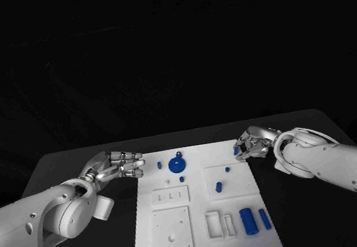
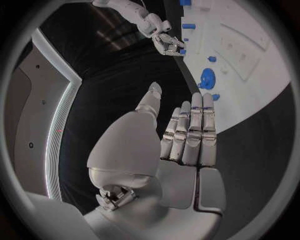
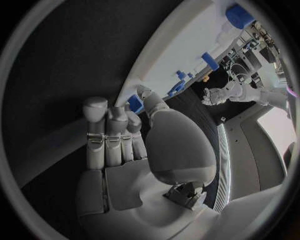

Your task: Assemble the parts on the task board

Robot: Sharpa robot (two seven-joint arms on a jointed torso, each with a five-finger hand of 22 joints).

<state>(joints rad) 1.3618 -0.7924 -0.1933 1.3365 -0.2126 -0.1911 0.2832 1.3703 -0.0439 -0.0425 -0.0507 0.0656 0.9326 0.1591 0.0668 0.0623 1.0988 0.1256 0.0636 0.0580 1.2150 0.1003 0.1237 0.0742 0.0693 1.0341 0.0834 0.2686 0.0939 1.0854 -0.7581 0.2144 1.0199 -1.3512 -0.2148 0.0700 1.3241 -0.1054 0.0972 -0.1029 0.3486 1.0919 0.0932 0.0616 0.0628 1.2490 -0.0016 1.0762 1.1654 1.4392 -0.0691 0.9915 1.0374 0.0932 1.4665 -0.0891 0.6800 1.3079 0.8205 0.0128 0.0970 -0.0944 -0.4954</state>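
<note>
Nearest the head camera, on the board's (image 1: 202, 220) near end, two blue cylinders (image 1: 248, 220) lie side by side. Farther up lies a blue gear (image 1: 176, 162). The left hand (image 1: 112, 165) hovers off the board's left edge; its wrist view shows straight fingers (image 2: 195, 131) held together, holding nothing. The right hand (image 1: 253, 144) sits at the right edge; its wrist view shows a small blue part (image 3: 135, 102) against the fingertips (image 3: 132, 117), though whether it is pinched I cannot tell.
</note>
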